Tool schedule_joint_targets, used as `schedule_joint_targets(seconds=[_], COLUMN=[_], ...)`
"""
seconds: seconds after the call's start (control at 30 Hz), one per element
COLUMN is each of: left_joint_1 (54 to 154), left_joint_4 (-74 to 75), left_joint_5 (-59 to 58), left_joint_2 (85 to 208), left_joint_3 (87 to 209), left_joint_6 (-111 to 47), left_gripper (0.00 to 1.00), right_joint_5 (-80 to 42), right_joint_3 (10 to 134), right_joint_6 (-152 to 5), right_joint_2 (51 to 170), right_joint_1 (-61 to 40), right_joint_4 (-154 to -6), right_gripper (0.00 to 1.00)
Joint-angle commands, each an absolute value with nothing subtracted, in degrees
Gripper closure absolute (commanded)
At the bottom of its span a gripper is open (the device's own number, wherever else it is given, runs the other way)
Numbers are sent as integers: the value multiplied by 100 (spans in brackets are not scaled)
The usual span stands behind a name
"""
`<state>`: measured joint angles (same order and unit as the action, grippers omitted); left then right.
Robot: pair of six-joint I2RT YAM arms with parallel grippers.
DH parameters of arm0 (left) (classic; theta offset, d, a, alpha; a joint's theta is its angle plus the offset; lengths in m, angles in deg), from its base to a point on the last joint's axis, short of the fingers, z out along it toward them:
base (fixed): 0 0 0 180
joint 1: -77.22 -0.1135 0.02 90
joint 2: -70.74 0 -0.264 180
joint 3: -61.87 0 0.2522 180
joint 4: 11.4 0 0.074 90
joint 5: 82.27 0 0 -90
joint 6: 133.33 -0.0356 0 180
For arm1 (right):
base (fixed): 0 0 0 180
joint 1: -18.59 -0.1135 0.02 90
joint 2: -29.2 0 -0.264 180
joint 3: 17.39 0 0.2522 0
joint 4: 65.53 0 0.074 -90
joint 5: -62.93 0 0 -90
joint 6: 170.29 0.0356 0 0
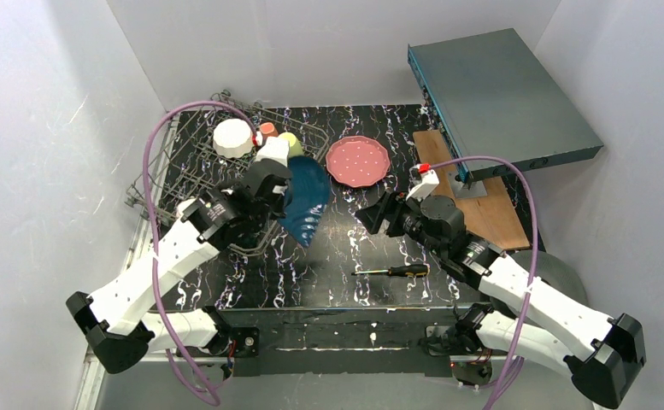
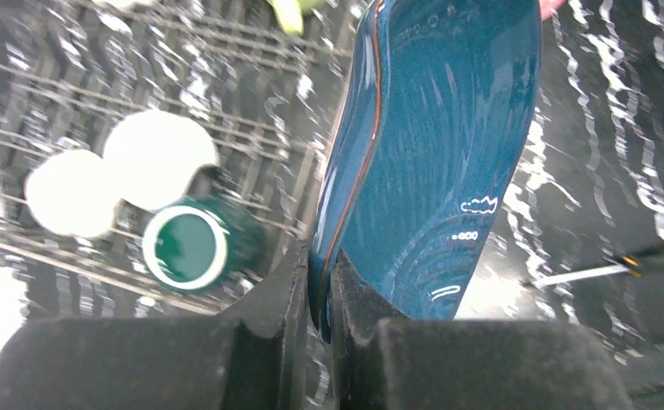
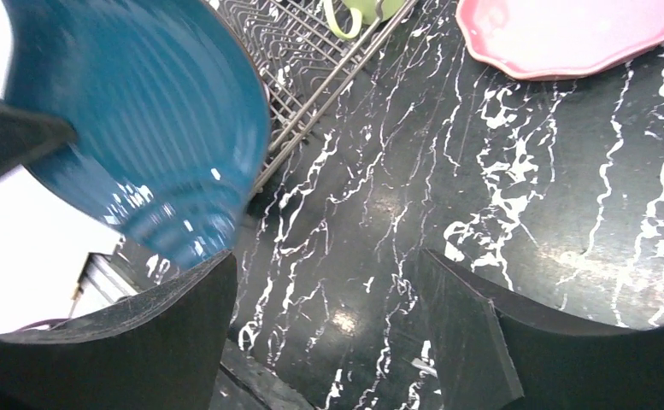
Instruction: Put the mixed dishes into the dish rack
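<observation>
Screwdriver [image 1: 392, 271]: lies flat close to the near edge of the table [image 1: 328, 282], right of the middle. It is no dish, so I leave it.

Right pincer [image 3: 328, 316]: jaws wide apart with nothing between them, hanging over bare table right of the middle, apart from the blue plate.

Left pincer [image 2: 321, 282]: clamped tight on the upper rim of the blue plate [image 2: 439, 154], which stands on edge. The plate is at the right edge of the rack [image 1: 167, 162], and I judge it is not yet seated.

Step in hand: I take it to be slotting this plate between the tines.

How I'd do it: keep it on edge and carry it left over the rack's rim. Line it up with a free gap, lower until the wire bears it, and only then let go. The grip is on the very rim, so it may swing; I'd go slowly.

Rack: fills the far left part of the table.

In the rack: a green cup [image 2: 187, 245] on its side, touching two pale round dishes [image 2: 159, 158] that I take for bowls. Toward its far edge are a white bowl [image 1: 232, 137], a salmon cup [image 1: 267, 130] and a yellow-green mug [image 1: 290, 143].

Pink plate [image 1: 358, 161]: flat on the table near the far edge, just right of the rack, not yet loaded.
</observation>
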<state>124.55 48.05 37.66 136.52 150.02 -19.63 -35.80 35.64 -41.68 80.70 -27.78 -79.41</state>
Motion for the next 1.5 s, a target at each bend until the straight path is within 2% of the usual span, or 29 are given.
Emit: schedule_joint_targets(seconds=[0.0, 0.1, 0.17, 0.27, 0.4, 0.47, 0.87, 1.47], left_joint_1=[12135, 11617, 11192, 10204, 9241, 8797, 8142, 7917], left_joint_4=[4482, 4332, 4350, 2700, 901, -110, -1559, -1133], left_joint_5=[4940, 4938, 5487, 5754, 5446, 5399, 5522, 5434], left_joint_2=[13766, 13958, 14305, 14553, 15287, 16120, 17399, 18172], left_joint_3=[15730, 16019, 16385, 16169, 15912, 16161, 16280, 16742], left_joint_6=[-3718, -4807, -5515, -7070, -8198, -9117, -10036, -9818], left_gripper=[100, 100, 100, 100, 100, 100, 100, 100], right_joint_5=[-3728, -3600, -3493, -3477, -3522, -3232, -4752, -5248], right_joint_3=[3610, 3504, 3521, 3414, 3439, 3154, 2782, 2722], right_joint_6=[-4782, -4870, -4932, -5204, -5408, -5514, -5676, -5715], right_joint_2=[7913, 7917, 7995, 8045, 8063, 7903, 7913, 8114], right_joint_1=[-2808, -2803, -2800, -2800, -2798, -2826, -3613, -4008], right_joint_4=[-8175, -8268, -8465, -8515, -8936, -8853, -8479, -8395], right_gripper=[14, 9, 8, 2, 2, 2, 2, 2])
